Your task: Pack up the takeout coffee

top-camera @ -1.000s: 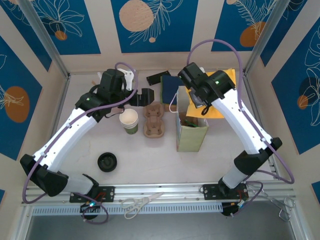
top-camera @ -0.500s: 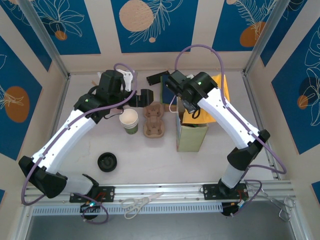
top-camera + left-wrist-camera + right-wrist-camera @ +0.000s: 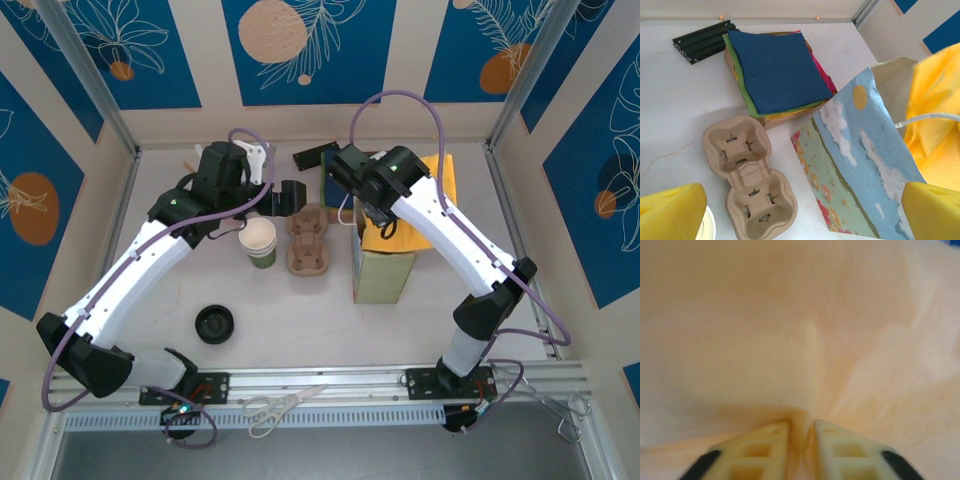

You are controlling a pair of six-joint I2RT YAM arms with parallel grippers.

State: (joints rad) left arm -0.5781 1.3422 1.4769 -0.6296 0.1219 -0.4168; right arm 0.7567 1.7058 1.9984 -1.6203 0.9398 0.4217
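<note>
The takeout coffee is hidden. My right gripper (image 3: 387, 222) hangs over the mouth of the flowered paper bag (image 3: 381, 265) and covers its inside. In the right wrist view the right gripper (image 3: 801, 427) has its jaws almost together, pinching a raised fold of yellow tissue paper (image 3: 805, 340). That yellow paper (image 3: 432, 190) spreads over the bag. My left gripper (image 3: 290, 195) is open above the pulp cup carrier (image 3: 307, 240). Seen from the left wrist, the left gripper (image 3: 800, 215) has nothing between its fingers, with the carrier (image 3: 747, 175) and bag (image 3: 865, 150) below.
A lidless green cup (image 3: 258, 242) stands left of the carrier. A loose black lid (image 3: 214, 323) lies near the front left. A stack of coloured napkins (image 3: 775, 70) and a black bar (image 3: 702, 40) sit at the back. Scissors (image 3: 275, 405) rest on the front rail.
My right arm shifted a little left over the bag with the yellow paper, covering the bag's inside. The left arm barely moved.
</note>
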